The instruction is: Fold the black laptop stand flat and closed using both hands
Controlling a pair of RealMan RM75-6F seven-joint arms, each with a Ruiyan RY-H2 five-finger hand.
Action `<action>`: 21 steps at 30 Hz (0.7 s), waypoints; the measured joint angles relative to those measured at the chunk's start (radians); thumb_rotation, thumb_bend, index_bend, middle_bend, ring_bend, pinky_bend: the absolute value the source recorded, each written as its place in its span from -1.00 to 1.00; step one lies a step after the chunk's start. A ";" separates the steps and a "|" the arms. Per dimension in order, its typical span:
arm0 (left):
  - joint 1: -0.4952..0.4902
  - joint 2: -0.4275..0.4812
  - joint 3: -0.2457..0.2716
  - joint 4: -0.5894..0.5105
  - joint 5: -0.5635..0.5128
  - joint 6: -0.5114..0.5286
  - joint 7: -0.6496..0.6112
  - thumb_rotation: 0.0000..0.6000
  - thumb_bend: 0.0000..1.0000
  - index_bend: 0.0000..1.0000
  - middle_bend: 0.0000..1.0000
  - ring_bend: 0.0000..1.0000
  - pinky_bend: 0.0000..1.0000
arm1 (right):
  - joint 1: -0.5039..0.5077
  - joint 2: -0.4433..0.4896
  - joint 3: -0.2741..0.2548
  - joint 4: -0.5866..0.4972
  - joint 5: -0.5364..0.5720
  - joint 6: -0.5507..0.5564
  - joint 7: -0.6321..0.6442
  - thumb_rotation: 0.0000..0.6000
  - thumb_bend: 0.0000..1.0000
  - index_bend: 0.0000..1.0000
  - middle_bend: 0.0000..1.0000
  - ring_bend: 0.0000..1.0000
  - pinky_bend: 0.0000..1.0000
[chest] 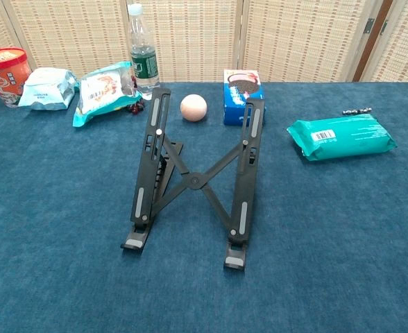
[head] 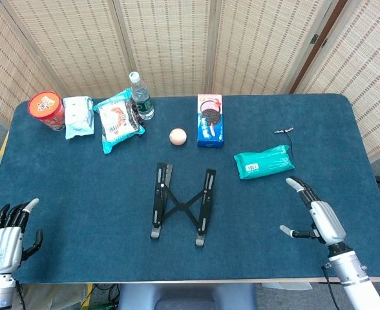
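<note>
Near the middle of the table, a little toward the front edge, the black laptop stand is open and raised, with its 2 long rails apart and 2 thin struts crossing between them at a pivot. The chest view shows the rails tilted up on a small prop at the back left, so it is not flat yet.

It looks like a light and stiff thing of plastic or metal, with smooth narrow bars. It will probably slide on the cloth when pushed from only 1 side, and the joints may resist a little. A good hold seems to be 1 rail for each hand, around the middle of its length and away from the crossing struts, where fingers could be pinched; then the rails can be pressed toward each other and down.

The left hand hovers at the front left corner with fingers loosely spread and nothing in it. The right hand is near the front right corner, fingers apart and stretched toward the middle, also holding nothing. Both are well apart from the stand.

The table carries a dark blue cloth that looks soft and slightly rough. Along the back edge stand a red cup, snack bags, a water bottle, a cookie box and a small ball; a green packet lies toward the right edge. Behind the table there are woven screens.
</note>
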 measured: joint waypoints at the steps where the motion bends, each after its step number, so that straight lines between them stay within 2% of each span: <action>1: 0.000 0.000 0.000 0.000 0.001 0.001 0.000 1.00 -0.08 -0.75 -0.65 -0.73 -1.00 | 0.014 0.004 0.002 -0.001 -0.003 -0.019 0.048 1.00 -0.88 -1.00 -0.93 -1.00 -0.69; 12: 0.005 0.013 0.002 -0.012 0.011 0.011 -0.001 1.00 -0.07 -0.75 -0.65 -0.73 -1.00 | 0.172 -0.016 0.033 0.034 -0.019 -0.191 0.513 1.00 -0.88 -1.00 -0.93 -1.00 -0.69; 15: 0.006 0.015 0.003 -0.015 0.010 0.011 -0.002 1.00 -0.07 -0.75 -0.65 -0.73 -1.00 | 0.227 -0.041 0.043 0.068 -0.016 -0.244 0.592 1.00 -0.88 -1.00 -0.93 -1.00 -0.69; 21: 0.004 0.017 0.001 -0.018 0.009 0.007 -0.003 1.00 -0.07 -0.75 -0.65 -0.73 -1.00 | 0.295 -0.090 0.063 0.123 0.012 -0.315 0.656 1.00 -0.88 -1.00 -0.93 -1.00 -0.69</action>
